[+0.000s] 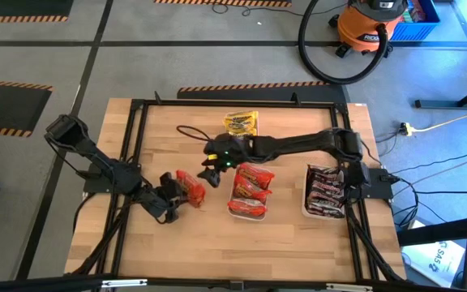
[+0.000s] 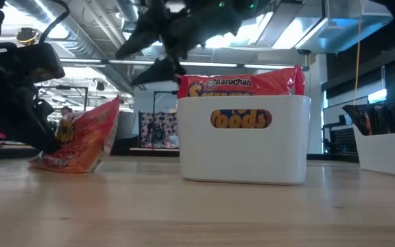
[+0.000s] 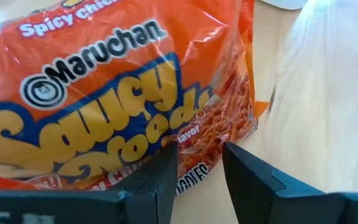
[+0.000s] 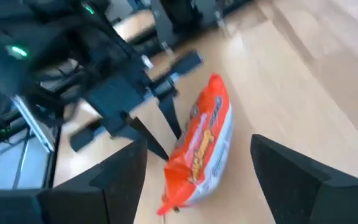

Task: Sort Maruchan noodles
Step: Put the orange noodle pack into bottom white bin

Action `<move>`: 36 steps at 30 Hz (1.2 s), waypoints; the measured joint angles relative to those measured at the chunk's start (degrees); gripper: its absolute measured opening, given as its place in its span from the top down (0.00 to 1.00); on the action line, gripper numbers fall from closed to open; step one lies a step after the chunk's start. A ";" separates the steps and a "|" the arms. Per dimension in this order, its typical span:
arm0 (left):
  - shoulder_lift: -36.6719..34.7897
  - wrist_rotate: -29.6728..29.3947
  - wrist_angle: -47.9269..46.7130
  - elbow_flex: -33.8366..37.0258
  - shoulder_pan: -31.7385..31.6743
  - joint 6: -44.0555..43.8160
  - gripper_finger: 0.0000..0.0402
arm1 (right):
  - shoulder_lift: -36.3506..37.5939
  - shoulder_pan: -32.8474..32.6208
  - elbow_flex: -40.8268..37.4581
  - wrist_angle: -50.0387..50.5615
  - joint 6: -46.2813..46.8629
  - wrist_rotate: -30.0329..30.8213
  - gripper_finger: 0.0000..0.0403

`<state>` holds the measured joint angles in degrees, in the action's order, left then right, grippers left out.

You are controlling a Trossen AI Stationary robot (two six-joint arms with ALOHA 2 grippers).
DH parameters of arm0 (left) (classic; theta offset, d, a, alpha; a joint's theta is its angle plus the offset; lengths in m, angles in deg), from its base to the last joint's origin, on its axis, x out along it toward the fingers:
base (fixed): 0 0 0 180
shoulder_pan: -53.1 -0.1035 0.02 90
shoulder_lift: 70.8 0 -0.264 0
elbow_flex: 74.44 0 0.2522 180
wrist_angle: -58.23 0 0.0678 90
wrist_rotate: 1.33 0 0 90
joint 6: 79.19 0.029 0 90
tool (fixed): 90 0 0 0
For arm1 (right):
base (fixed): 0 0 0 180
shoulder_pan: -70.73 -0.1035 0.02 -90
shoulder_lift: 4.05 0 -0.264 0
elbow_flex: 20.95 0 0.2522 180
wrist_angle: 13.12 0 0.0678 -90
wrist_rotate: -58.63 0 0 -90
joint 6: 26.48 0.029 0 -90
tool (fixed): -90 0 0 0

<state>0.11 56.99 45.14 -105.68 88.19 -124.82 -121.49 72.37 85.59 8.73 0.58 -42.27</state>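
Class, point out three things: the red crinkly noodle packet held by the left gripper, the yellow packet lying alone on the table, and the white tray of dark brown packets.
Red crinkly noodle packet (image 1: 189, 189): high view, middle of its face.
Yellow packet (image 1: 241, 123): high view, its centre.
White tray of dark brown packets (image 2: 389, 156): low view, its front wall.

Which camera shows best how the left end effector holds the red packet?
Left wrist view: both fingers pinch the red packet at its edge. High shows only position; low, the packet propped up; right wrist, blurred.

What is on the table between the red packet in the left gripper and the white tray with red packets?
Nothing lies there: the high view shows bare wood between the red packet and the white tray; the right gripper hangs above that gap.
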 joint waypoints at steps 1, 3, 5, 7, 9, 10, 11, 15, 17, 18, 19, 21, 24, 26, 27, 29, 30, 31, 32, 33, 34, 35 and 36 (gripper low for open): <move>-0.01 -0.37 0.25 0.03 0.22 0.66 0.69 | -0.93 0.17 0.57 -0.09 0.59 -0.65 0.32; 0.02 -0.51 0.27 0.03 0.29 1.33 0.69 | -2.57 0.33 1.56 -0.86 1.65 -1.31 0.30; 0.03 -0.59 0.27 0.03 0.31 1.59 0.69 | -3.95 0.34 2.67 -1.20 3.06 -1.30 0.26; 0.03 -0.70 0.33 0.03 0.35 1.67 0.69 | -5.33 0.32 3.62 -2.19 4.48 -0.74 0.22; 0.03 -0.84 0.47 0.03 0.35 1.78 0.69 | -6.38 0.28 4.32 -2.34 4.71 -0.22 0.18; 0.03 -0.98 0.55 0.03 0.37 2.03 0.69 | -7.19 0.27 5.12 -2.92 5.45 0.17 0.16; 0.03 -1.10 0.71 0.03 0.35 2.28 0.69 | -7.87 0.27 5.78 -2.64 6.28 0.26 0.15; 0.03 -1.81 1.17 0.03 0.36 2.71 0.69 | -10.86 0.29 8.42 -2.14 8.99 0.29 0.13; 0.03 -1.85 1.30 0.03 0.35 2.71 0.69 | -12.15 0.29 9.55 -0.20 9.27 0.32 0.13; 0.03 -1.84 1.35 0.03 0.35 2.71 0.69 | -12.79 0.29 10.15 -0.08 9.86 0.33 0.13; 0.03 -1.87 1.44 0.03 0.35 2.71 0.69 | -13.28 0.29 10.42 0.69 10.23 0.31 0.13; 0.03 -1.87 1.77 0.03 0.35 2.72 0.69 | -14.36 0.29 10.77 0.90 10.79 0.20 0.13; 0.03 -1.91 1.95 0.03 0.35 2.74 0.69 | -15.68 0.27 10.75 1.14 12.03 -0.75 0.13; 0.03 -1.98 1.97 0.03 0.35 2.74 0.69 | -16.40 0.27 10.75 0.54 13.23 -1.33 0.13; 0.03 -2.15 1.97 0.03 0.36 2.74 0.69 | -16.74 0.23 10.75 0.48 13.48 -1.90 0.13; 0.03 -2.77 2.03 0.03 0.35 2.76 0.69 | -17.31 0.13 10.75 0.40 13.64 -2.58 0.13; 0.03 -3.21 2.03 0.03 0.38 2.78 0.69 | -17.50 -0.07 10.75 0.41 13.65 -2.82 0.13; 0.03 -3.62 2.03 0.03 0.35 2.80 0.69 | -17.54 -0.17 10.74 0.55 13.65 -2.80 0.13; 0.03 -3.91 2.03 0.03 0.35 2.81 0.69 | -17.54 -0.23 10.73 0.54 13.65 -2.86 0.13; 0.03 -4.16 2.04 0.03 0.35 2.82 0.69 | -17.54 -0.25 10.73 0.30 13.63 -2.89 0.13; 0.03 -4.34 2.03 0.03 0.35 2.82 0.69 | -17.54 -0.25 10.73 0.27 13.64 -3.20 0.13; 0.03 -4.52 2.03 0.03 0.37 2.82 0.69 | -17.54 -0.25 10.73 0.34 13.63 -3.28 0.13; 0.03 -4.76 2.03 0.03 0.37 2.84 0.69 | -17.54 -0.27 10.73 0.48 13.65 -3.31 0.13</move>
<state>0.14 52.23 47.17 -105.65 88.56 -121.98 -139.02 72.10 96.32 9.21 14.23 -45.58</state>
